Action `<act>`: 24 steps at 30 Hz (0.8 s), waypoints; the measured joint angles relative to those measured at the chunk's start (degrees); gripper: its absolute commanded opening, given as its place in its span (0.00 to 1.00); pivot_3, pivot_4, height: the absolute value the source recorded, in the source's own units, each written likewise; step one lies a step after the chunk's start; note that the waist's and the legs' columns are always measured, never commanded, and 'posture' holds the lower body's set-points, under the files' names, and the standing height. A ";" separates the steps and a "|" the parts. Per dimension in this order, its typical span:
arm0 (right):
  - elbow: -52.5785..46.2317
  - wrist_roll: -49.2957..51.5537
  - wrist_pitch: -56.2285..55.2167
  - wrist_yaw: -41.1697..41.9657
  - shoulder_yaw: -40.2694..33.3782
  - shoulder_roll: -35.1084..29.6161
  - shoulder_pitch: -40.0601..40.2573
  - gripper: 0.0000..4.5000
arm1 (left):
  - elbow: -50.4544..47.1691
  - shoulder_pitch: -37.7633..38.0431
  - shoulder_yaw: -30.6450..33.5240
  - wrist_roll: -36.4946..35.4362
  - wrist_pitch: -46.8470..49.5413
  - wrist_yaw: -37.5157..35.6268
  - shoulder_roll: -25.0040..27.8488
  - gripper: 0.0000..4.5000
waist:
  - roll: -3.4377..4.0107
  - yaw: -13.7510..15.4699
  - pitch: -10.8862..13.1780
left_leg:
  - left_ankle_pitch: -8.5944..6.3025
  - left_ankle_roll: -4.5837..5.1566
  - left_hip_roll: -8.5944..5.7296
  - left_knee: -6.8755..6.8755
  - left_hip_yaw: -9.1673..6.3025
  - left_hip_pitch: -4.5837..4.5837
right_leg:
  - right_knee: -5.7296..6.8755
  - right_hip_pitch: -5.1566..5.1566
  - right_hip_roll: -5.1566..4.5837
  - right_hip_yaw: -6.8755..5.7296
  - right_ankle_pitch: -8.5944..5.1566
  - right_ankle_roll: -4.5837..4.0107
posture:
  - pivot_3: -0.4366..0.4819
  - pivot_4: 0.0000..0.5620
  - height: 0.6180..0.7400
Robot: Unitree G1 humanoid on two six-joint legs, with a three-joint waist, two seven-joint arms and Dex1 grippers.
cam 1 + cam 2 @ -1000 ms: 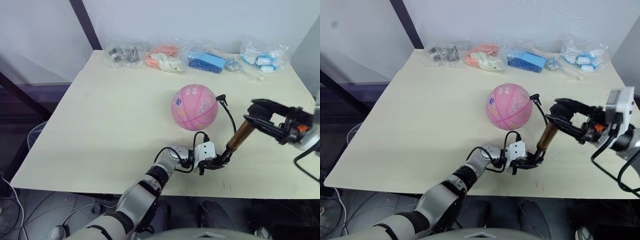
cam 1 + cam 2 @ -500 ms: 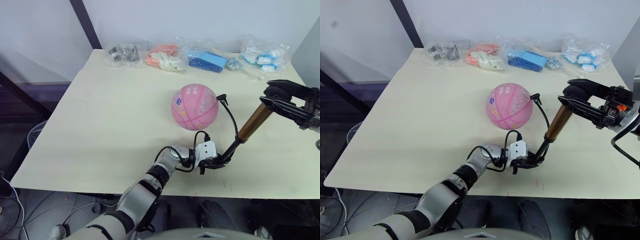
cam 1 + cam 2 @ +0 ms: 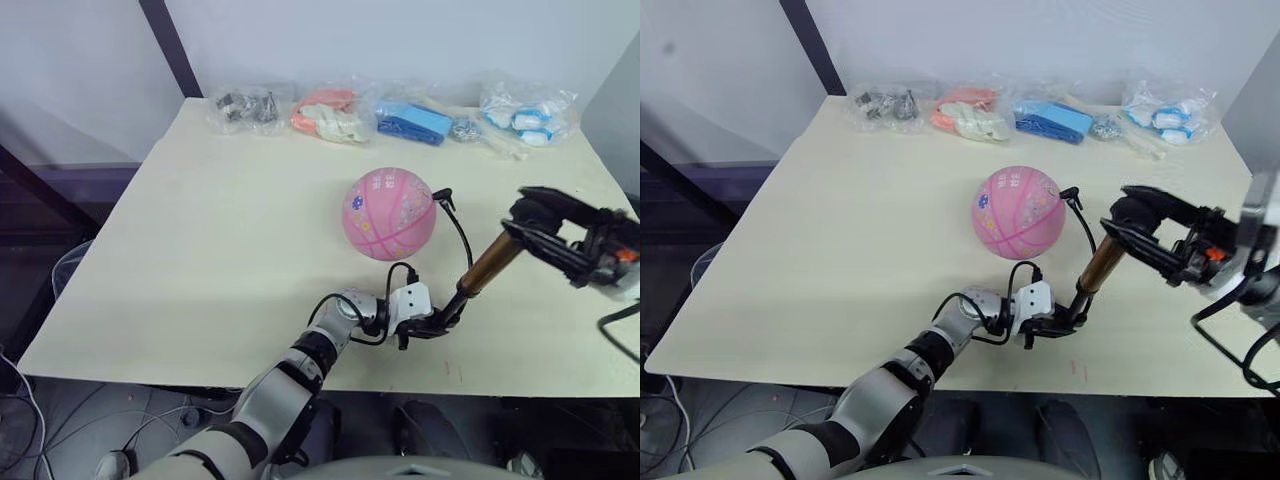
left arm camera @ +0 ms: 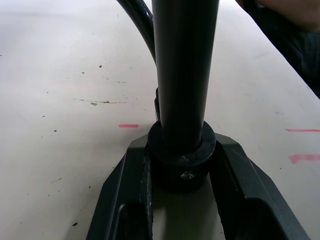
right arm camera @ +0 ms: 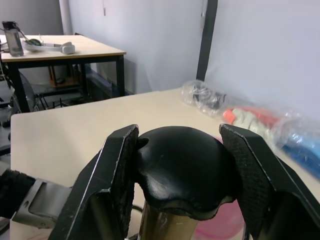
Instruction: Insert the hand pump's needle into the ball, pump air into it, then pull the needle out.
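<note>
While the left gripper (image 3: pixel 432 325) clamps the hand pump (image 3: pixel 487 264) at its foot, the ball (image 3: pixel 389 214) sits just beyond it, needle (image 3: pixel 446 194) at its flank. Right gripper (image 3: pixel 540 222) grips the handle; a skewed stroke could yank that needle out.

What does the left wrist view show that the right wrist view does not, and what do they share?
Left wrist view alone: the left gripper clamped on the hand pump's black base, and red marks on the table. Right wrist view alone: the right gripper closed on the pump's black handle, the pink ball below, bagged items and a second table. Shared: the pump and the tabletop.
</note>
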 measured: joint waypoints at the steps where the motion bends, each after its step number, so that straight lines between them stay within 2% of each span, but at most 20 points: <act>1: 0.04 -0.82 -0.63 0.10 0.69 0.34 0.41 0.47 | 0.00 0.00 0.00 0.00 0.00 0.00 0.02 0.24 | 0.00 -0.01 -0.01 | 0.00 0.00 0.00 0.00 0.00 0.00 | 0.00 0.00 0.00 0.00 0.00 0.00 | 0.48 0.27 1.00; 17: 9.55 -17.98 -16.17 2.07 15.01 11.75 7.07 0.47 | 0.35 0.13 -0.03 0.03 0.13 0.51 0.20 0.24 | -0.17 -0.19 -0.45 | 0.00 0.00 0.00 0.00 -0.03 0.14 | 0.02 0.08 0.12 0.04 -0.01 -0.01 | 0.48 0.27 1.00; 24: 11.85 -21.30 -20.78 2.08 17.68 13.56 7.53 0.47 | 0.65 0.12 -0.07 0.15 0.30 0.63 0.33 0.24 | -0.16 -0.36 -0.71 | -0.01 -0.01 -0.03 -0.03 -0.03 0.33 | -0.01 0.25 0.13 0.06 -0.01 -0.01 | 0.48 0.27 1.00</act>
